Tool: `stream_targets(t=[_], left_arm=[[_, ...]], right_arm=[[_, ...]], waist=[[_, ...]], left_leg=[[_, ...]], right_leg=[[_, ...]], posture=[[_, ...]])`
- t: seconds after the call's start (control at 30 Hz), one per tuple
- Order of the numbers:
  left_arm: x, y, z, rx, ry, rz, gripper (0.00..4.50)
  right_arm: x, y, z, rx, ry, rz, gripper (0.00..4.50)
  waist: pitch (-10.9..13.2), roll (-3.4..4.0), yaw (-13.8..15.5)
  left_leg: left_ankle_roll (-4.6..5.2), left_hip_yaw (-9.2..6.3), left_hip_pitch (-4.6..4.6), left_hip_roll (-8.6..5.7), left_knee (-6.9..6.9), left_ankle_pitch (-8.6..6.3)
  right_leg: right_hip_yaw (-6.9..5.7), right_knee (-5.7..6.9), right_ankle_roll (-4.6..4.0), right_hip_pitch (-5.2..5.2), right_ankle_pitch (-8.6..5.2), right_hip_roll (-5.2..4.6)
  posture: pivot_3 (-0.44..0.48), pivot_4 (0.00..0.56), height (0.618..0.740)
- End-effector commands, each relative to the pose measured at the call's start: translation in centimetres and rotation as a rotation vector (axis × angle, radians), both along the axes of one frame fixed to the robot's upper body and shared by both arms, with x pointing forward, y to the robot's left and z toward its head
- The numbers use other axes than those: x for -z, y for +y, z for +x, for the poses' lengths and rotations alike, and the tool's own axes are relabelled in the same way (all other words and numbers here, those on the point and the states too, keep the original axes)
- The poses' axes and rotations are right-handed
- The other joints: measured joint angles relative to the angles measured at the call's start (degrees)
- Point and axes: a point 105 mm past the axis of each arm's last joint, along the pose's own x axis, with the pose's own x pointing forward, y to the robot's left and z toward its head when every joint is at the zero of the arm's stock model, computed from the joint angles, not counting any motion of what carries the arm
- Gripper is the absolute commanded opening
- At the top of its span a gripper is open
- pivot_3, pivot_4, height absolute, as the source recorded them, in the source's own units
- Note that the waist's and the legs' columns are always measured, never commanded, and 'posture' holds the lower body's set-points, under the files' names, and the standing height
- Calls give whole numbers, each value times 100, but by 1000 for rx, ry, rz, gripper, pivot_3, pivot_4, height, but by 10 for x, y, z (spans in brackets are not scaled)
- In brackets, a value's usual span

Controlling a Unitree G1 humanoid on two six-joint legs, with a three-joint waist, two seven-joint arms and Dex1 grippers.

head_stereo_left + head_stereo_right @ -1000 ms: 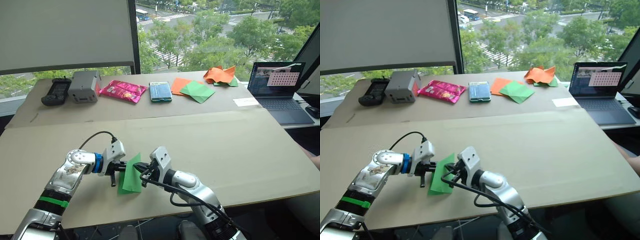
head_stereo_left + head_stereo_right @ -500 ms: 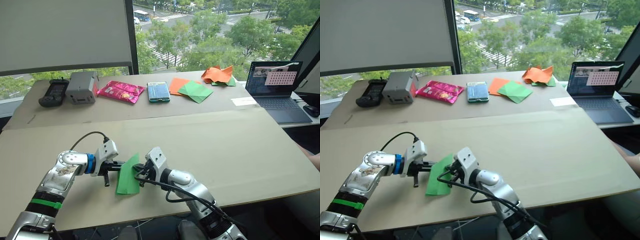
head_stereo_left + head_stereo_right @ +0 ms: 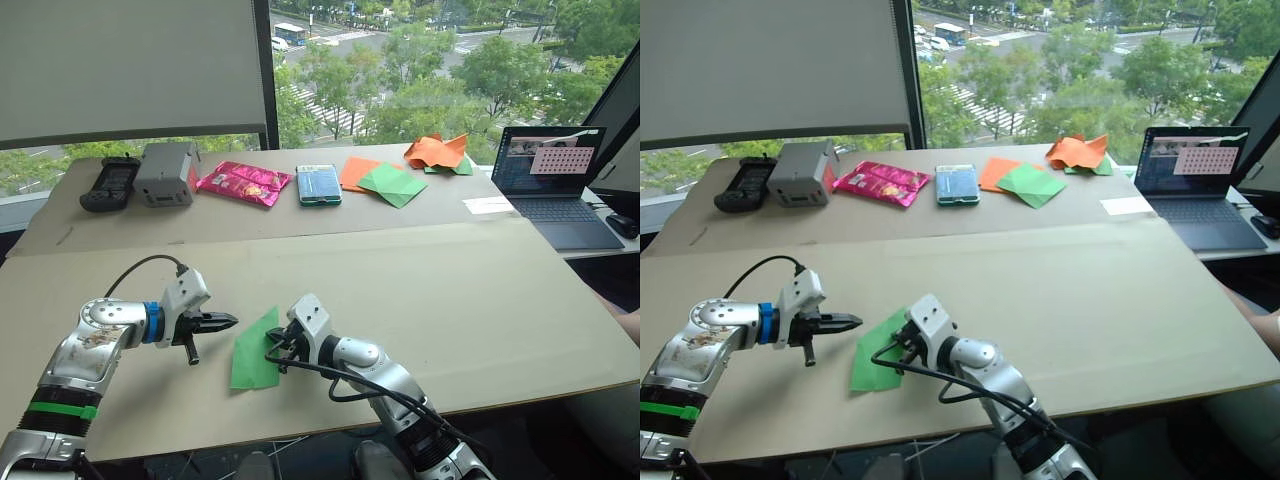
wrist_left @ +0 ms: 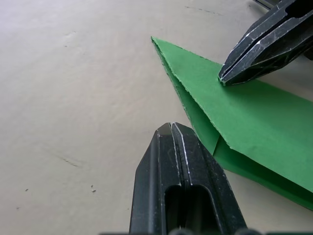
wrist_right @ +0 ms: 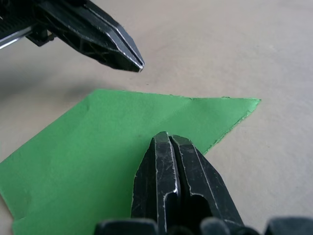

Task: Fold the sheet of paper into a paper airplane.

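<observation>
The green sheet of paper (image 3: 250,355) lies folded on the tan table (image 3: 450,300) near its front edge, layered, with one pointed corner (image 4: 155,41) toward the back of the table. My left gripper (image 3: 229,321) is shut and empty, a short way left of the paper and apart from it. Its closed fingertips (image 4: 171,131) stop short of the green edge. My right gripper (image 3: 272,351) is shut too, and its closed tip (image 5: 166,138) rests on top of the paper without clamping it.
Along the back table stand a black controller (image 3: 110,183), a grey box (image 3: 166,172), a pink packet (image 3: 245,183), a teal box (image 3: 320,184), flat orange and green sheets (image 3: 385,179), crumpled orange paper (image 3: 438,150), a white slip (image 3: 491,205) and a laptop (image 3: 555,180).
My left gripper has pulled back to the left, off the paper. The paper has dropped from a raised, tilted pose to lying on the table under the right gripper's tip.
</observation>
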Motion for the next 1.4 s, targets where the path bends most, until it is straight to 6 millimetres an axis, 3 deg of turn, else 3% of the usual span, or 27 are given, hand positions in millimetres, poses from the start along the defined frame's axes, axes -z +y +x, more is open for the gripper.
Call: stream_targets(t=[0.03,0.17,0.4,0.57,0.73,1.07,1.4], left_arm=[[-12,-18,-9,80,-1,-74,32],[0,-21,-13,82,23,-63,32],[43,-7,-11,58,48,70,32],[59,-7,-15,76,62,88,32],[61,-11,-15,81,56,78,32],[57,-10,-17,78,37,93,32],[55,-11,-20,74,34,95,32]], right_arm=[[-1,5,-1,-19,-3,-2,0],[-2,5,1,-19,-5,-1,0],[-12,2,6,-28,-41,-6,0],[-20,0,15,-23,-73,7,0],[-26,-2,24,-29,-97,13,0],[-4,8,37,-45,-69,-66,0],[13,0,56,12,-32,-121,0]], waist=[[0,0,-6],[-1,0,-23],[0,-1,-40],[-7,10,-15],[-23,27,18],[-43,38,4],[-63,53,-4]], left_leg=[[0,0,0,0,0,0],[2,0,1,0,-1,1],[3,-1,-1,0,-1,2],[2,0,2,0,0,1],[2,1,2,-1,2,1],[4,1,2,-1,2,3],[5,0,4,-1,2,3]], right_leg=[[0,0,0,0,0,0],[0,3,0,1,0,1],[0,2,0,-1,0,1],[0,1,0,4,0,0],[0,2,0,7,0,0],[1,8,0,11,0,1],[1,13,0,12,0,1]], posture=[[0,150,725],[0,150,725],[0,150,725],[0,150,725],[0,150,725],[0,150,725],[0,150,725]])
